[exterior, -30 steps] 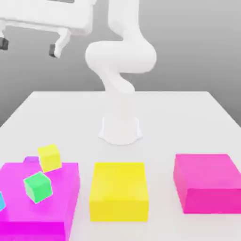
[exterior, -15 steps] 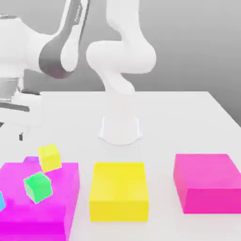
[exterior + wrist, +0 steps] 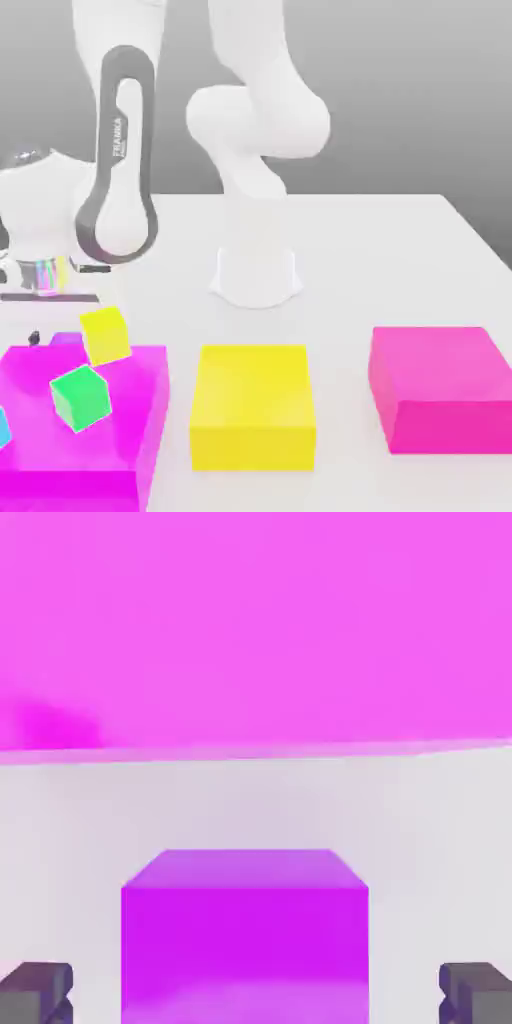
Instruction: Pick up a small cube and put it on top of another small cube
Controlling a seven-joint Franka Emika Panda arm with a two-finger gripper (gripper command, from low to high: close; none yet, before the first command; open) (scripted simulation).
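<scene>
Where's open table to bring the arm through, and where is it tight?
Bare table runs from the robot base to the exterior view's right edge, behind the yellow block and the right magenta block. The left magenta block is crowded: yellow cube, green cube, purple cube behind it.

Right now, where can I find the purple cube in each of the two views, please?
Exterior view: the purple cube peeks out behind the big magenta block, at the exterior view's left, beside the yellow cube.
Hand view: the purple cube sits between the open gripper fingertips.
Shared landmark: the big magenta block.
</scene>
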